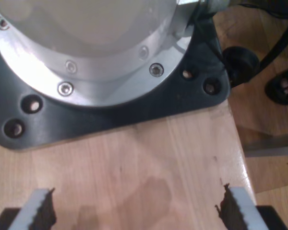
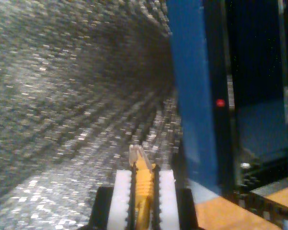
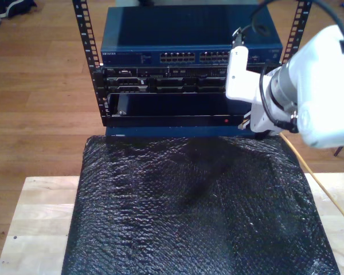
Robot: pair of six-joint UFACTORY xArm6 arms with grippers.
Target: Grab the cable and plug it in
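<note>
Our second gripper is closed on the cable, its plug just beside the rack. Our first gripper is open, holding nothing. If the plug is tilted, it may miss a port, we think.

We count one long thin yellow-orange network cable, ending in one small clear pale-yellow plastic plug. One black metal equipment rack carries one blue network switch, whose front shows two blocks of ports. One small red indicator light is lit. One black bubble-textured mat covers one pale wooden desk. One white robot arm appears in the exterior view. We count two tools: our first tool and our second tool.
</note>
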